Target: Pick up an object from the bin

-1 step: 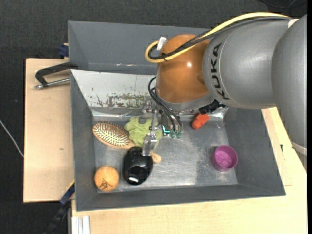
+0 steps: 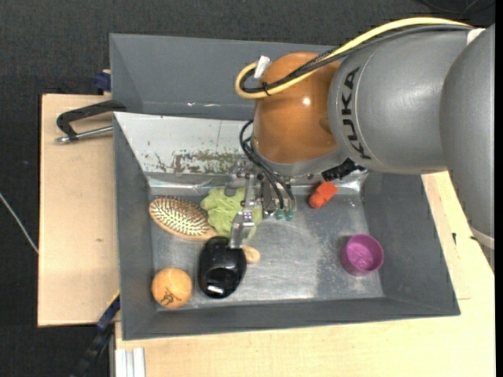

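Observation:
My gripper (image 2: 245,225) hangs low in the middle of the bin, its fingers pointing down at the spot where a crumpled light-green cloth (image 2: 222,207) meets a black glossy object (image 2: 220,269). One metal fingertip (image 2: 242,228) shows just above the black object's top end. A small beige piece (image 2: 250,253) peeks out beside that fingertip. To the left lies a wooden hairbrush (image 2: 179,217), its bristle head facing up. Nothing shows between the fingers.
An orange ball (image 2: 171,287) sits in the front left corner. A purple cup (image 2: 361,254) stands at the right, and a small orange-red piece (image 2: 321,195) lies near the back right under the arm's orange cover.

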Robot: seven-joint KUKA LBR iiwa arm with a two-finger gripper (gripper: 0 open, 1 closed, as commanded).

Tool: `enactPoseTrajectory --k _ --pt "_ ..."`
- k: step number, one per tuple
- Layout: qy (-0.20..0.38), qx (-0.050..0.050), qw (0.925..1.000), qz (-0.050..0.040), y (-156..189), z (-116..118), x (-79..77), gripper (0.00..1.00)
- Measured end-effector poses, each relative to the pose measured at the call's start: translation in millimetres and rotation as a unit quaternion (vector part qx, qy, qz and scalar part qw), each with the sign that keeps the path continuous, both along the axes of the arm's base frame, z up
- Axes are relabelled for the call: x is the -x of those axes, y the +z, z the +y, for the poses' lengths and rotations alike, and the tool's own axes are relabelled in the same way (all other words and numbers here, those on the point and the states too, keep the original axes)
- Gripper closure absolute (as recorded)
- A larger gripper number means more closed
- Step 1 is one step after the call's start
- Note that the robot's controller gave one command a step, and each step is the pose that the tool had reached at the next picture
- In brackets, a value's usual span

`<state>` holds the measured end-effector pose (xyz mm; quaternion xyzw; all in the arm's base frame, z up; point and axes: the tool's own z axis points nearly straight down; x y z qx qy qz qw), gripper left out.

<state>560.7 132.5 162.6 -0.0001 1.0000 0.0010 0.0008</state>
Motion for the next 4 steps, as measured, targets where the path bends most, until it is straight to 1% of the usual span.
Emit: enactPoseTrajectory --k 1,2,3,4 --pt "0.051 -0.001 0.9986 -0.0121 -40 -3 -15.2 0.0" --pt "0.053 -0.001 0.9985 -0.0119 -35 -5 -12.6 0.0" --pt "0.135 0.0 0.9908 -0.0139 -80 -9 -27.8 0.0" --pt "0.133 0.0 0.991 -0.0126 -73 -8 -24.6 0.0"
